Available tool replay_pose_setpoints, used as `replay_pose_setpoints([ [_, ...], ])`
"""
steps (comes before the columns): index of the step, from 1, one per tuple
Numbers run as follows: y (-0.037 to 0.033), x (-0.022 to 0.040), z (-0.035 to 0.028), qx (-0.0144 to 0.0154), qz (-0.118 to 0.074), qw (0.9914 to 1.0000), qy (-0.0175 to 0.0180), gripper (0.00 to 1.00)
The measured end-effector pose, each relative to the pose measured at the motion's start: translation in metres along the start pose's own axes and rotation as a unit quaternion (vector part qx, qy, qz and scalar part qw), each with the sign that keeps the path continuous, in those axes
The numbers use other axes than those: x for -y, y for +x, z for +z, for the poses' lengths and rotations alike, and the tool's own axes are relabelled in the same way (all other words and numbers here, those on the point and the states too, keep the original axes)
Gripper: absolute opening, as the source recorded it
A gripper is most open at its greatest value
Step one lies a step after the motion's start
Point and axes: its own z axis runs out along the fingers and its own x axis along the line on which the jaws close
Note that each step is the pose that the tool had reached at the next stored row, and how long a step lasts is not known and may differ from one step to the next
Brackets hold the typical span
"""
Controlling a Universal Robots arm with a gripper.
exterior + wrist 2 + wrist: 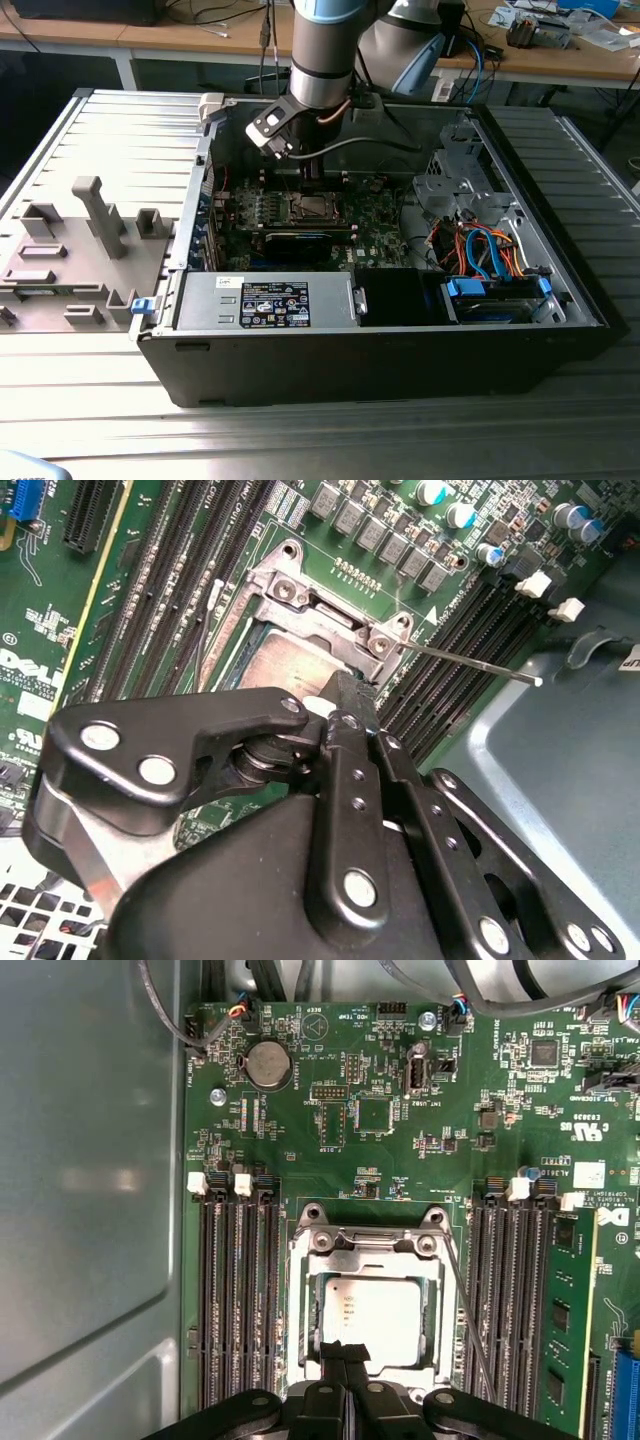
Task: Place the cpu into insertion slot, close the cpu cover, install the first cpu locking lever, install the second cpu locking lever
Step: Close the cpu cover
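Ext. view: gripper [316, 188] lowered inside open PC case [400, 370], over insertion slot [312, 208] on motherboard [380, 225].
First wrist view: cpu [378, 1318] seated in slot, cpu cover [365, 1255] laid flat around it. Fingertips [333, 1355] clenched together, nothing grasped, at cover edge.
Second wrist view: locking lever [470, 663] angled away from socket.
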Motion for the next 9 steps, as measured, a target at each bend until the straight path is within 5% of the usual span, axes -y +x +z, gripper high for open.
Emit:
replay_pose_setpoints([
  [9,0.0002,0.0001,-0.0033,0.0,0.0,1.0,0.0,0.11],
])
